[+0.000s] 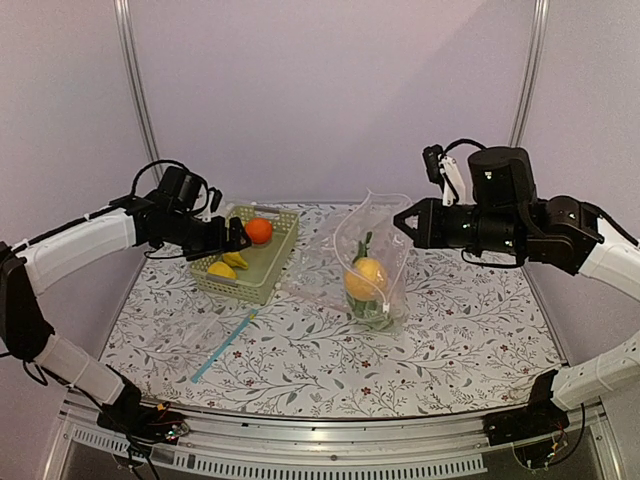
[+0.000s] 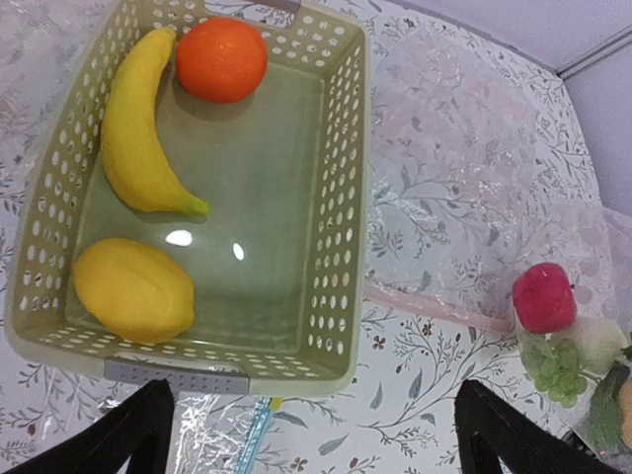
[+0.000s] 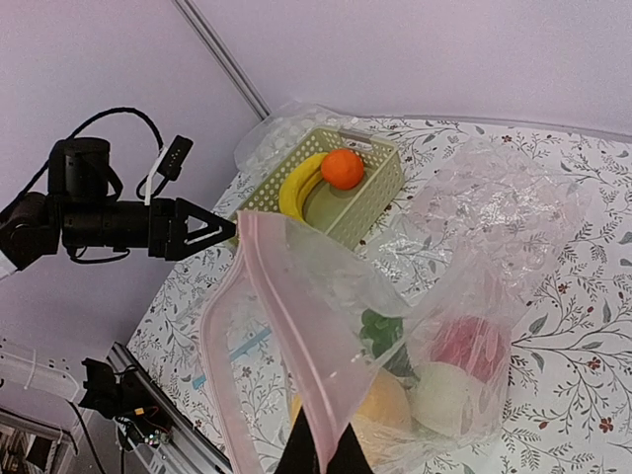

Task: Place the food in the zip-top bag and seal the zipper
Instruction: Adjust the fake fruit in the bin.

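- The bag [image 3: 474,227] hangs from my right end effector [image 3: 321,449], which is pinched shut on the pink strip [image 3: 281,306] along its mouth. Its bottom rests on the surface [image 1: 450,340] below and ahead of my fingertips, and the mouth gapes upward.
- Inside it lie an apple [image 2: 544,296], a pale radish [image 3: 444,395], greens [image 2: 558,365] and an orange-yellow fruit [image 1: 366,278].
- The film looks thin, limp and slippery, so I judge the stiffer strip the safest hold.
- A banana [image 2: 138,128], an orange [image 2: 222,59] and a lemon [image 2: 133,291] sit in the basket [image 2: 341,197] directly beneath my left end effector [image 2: 316,444]. They look light, hard and smooth. I would take the banana across its middle.
- My left end effector is spread wide and empty, angled down over the basket, with that arm reaching in roughly level.
- My right arm is raised, its wrist turned toward the basket.
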Robot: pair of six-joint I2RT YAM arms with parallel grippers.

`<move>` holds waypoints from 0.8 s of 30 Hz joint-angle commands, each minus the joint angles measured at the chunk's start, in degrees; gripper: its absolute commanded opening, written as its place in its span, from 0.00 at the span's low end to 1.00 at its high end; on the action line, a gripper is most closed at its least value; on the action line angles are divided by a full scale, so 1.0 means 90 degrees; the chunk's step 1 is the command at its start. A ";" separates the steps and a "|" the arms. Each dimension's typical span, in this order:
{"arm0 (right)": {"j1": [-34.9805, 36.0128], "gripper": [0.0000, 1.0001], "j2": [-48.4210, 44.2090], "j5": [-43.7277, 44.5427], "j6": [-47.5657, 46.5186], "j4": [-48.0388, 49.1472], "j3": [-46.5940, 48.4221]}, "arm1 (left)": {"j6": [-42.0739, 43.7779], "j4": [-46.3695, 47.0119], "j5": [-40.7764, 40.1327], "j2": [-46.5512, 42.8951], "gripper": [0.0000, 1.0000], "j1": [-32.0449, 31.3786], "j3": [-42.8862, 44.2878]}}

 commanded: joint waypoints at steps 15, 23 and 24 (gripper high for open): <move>-0.0002 0.00 -0.0238 0.0002 0.0015 0.0122 -0.0259 | 0.0491 -0.0042 -0.0668 0.1553 0.69 0.0503 0.0460; -0.0001 0.00 -0.0323 0.0078 0.0063 0.0112 -0.0336 | 0.0564 -0.0307 -0.1329 0.2185 0.66 0.0550 0.0946; 0.0003 0.00 -0.0332 0.0085 0.0059 0.0106 -0.0336 | 0.0559 -0.0331 -0.1425 0.2228 0.66 0.0545 0.0967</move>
